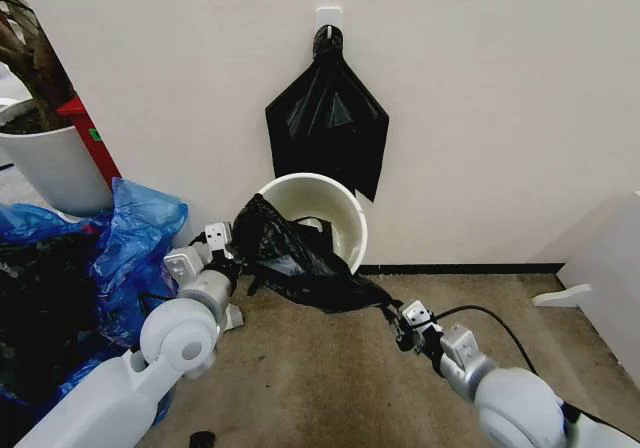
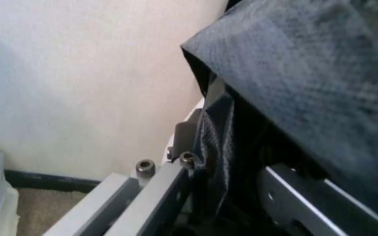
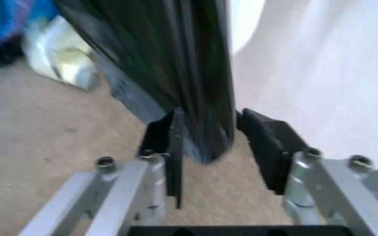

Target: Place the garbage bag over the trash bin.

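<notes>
Garbage bag point(image 1: 300, 258) stretches from my left gripper point(image 1: 232, 256), fingers clamped on it at the trash bin point(image 1: 345, 208) rim, toward my right gripper point(image 3: 208, 142), whose half-open fingers straddle its tail.

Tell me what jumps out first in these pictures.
A black garbage bag stretches between two end effectors, draped across the front of the white trash bin by the wall. The left end effector clamps its left end; the right end effector has its jaws around the other end. Another black bag hangs on the wall above.

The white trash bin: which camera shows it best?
The head view: the trash bin stands whole against the wall, the garbage bag draped across its rim. The left wrist view catches a rim sliver; the right wrist view a blurred white patch.
</notes>
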Tool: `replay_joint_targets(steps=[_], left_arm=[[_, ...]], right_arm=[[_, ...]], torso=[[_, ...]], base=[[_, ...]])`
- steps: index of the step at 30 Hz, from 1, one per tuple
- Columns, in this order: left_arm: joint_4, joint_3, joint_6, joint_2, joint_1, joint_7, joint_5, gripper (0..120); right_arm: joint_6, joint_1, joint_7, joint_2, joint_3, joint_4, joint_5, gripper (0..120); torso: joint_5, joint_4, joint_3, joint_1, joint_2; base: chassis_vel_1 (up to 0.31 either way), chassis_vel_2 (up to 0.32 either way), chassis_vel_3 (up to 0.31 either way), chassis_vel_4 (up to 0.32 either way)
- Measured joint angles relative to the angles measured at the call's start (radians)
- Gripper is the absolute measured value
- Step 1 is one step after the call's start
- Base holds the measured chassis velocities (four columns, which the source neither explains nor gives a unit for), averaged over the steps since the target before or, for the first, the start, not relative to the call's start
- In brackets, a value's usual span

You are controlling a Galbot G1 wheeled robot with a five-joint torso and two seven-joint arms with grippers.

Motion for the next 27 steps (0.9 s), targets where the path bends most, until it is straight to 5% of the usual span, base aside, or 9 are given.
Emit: replay_joint_targets(steps=[9, 16, 21, 27], left_arm=[[0.027, 0.022, 0.002, -0.011, -0.024, -0.024, 0.027, 1], [0.027, 0.062, 0.011, -0.001, -0.017, -0.028, 0.080, 1], [0.022, 0.129, 0.013, -0.002, -0.030, -0.079, 0.112, 1], [0.032, 0.189, 0.045, -0.020, -0.067, -0.134, 0.114, 1]], right_arm=[[0.037, -0.102, 0.009, -0.019, 0.047, 0.153, -0.015, 63], [-0.004, 0.027, 0.081, -0.019, 0.111, 0.216, 0.267, 90], [0.024, 0.266, 0.047, 0.038, -0.063, 0.202, 0.311, 100], [-0.013, 0.389, 0.113, 0.145, -0.273, 0.185, 0.303, 100]], torso=[[0.0000, 0.0000, 0.000, 0.000, 0.000], [0.0001, 0.0002, 0.000, 0.000, 0.000], [-0.0002, 0.0004, 0.000, 0.000, 0.000], [0.0000, 0.0000, 0.000, 0.000, 0.000]], base=[[0.000, 0.000, 0.000, 0.000], [0.000, 0.000, 0.000, 0.000], [0.000, 0.000, 0.000, 0.000], [0.000, 0.000, 0.000, 0.000]])
